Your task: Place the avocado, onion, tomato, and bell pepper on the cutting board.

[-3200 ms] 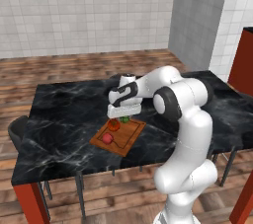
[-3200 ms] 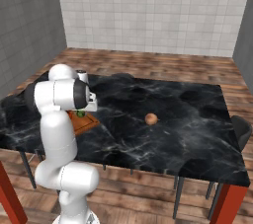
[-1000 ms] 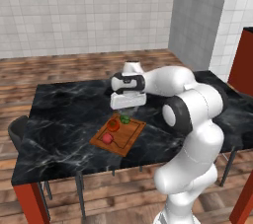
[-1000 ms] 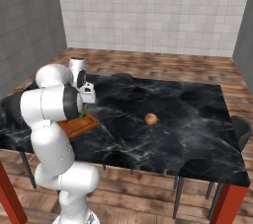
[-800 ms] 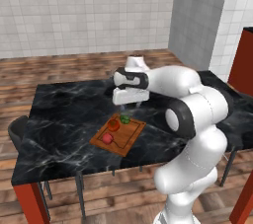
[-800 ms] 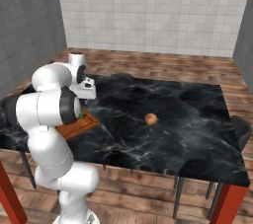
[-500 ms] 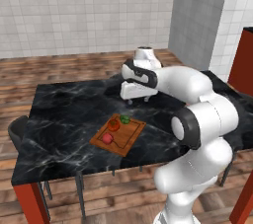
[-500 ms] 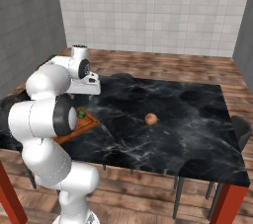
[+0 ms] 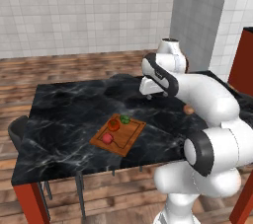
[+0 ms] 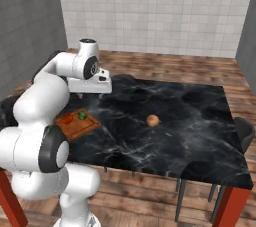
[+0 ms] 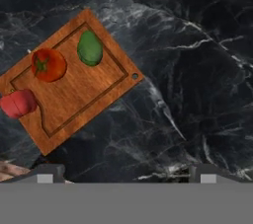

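Out on the dark bench (image 10: 200,121), the onion (image 10: 153,120) sits alone, well off to the right of the pincer (image 10: 101,94), whose fingers are wide apart with nothing between them, near the cutting board (image 10: 80,126).

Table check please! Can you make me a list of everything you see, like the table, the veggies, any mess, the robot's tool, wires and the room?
Surface: black marble table, on red legs.
Job's things: cutting board lies flat on the table. On it sit the avocado, the tomato and the red bell pepper, which overlaps the board's edge. The onion lies alone on the bare table, well away from the board.
Clutter: nothing seen.
Grippers: tool hangs above the table past the board, open and holding nothing.
Cables: nothing seen.
Surroundings: dark chairs at the table, wooden floor, white tiled walls.
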{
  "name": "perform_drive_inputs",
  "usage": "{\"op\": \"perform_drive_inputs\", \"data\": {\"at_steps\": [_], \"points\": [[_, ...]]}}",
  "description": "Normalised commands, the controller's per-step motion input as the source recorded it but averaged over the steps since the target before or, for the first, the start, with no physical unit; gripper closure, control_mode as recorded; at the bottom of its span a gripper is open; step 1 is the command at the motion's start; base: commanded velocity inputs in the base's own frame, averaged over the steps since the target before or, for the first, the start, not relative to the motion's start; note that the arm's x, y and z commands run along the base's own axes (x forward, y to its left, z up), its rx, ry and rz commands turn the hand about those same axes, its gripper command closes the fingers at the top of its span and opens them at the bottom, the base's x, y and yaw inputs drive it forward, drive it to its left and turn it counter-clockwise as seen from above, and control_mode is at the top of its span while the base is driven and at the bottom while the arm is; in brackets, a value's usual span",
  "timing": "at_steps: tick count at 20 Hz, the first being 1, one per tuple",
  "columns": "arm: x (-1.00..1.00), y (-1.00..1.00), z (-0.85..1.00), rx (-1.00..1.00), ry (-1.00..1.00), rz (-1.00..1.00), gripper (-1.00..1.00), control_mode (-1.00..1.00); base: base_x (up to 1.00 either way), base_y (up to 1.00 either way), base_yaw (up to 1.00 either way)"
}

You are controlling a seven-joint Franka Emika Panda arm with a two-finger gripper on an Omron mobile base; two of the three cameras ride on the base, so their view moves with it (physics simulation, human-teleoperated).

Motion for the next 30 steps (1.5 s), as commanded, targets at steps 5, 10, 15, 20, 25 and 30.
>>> {"op": "perform_drive_inputs", "data": {"at_steps": [5, 10, 15, 20, 25, 30], "points": [[-0.70, -0.47, 0.32, 0.00, -0.13, 0.00, -1.00, -1.00, 0.00, 0.00, 0.00], [-0.87, -0.36, 0.22, 0.00, -0.16, -0.02, -1.00, -1.00, 0.00, 0.00, 0.00], [-0.76, -0.35, 0.16, 0.00, -0.13, -0.02, -1.00, -1.00, 0.00, 0.00, 0.00], [-0.50, -0.38, 0.14, 0.00, -0.08, -0.01, -1.00, -1.00, 0.00, 0.00, 0.00], [-0.03, -0.19, 0.13, 0.00, -0.01, -0.08, -1.00, -1.00, 0.00, 0.00, 0.00], [0.02, -0.13, 0.12, 0.00, 0.00, -0.11, -1.00, -1.00, 0.00, 0.00, 0.00]]}}
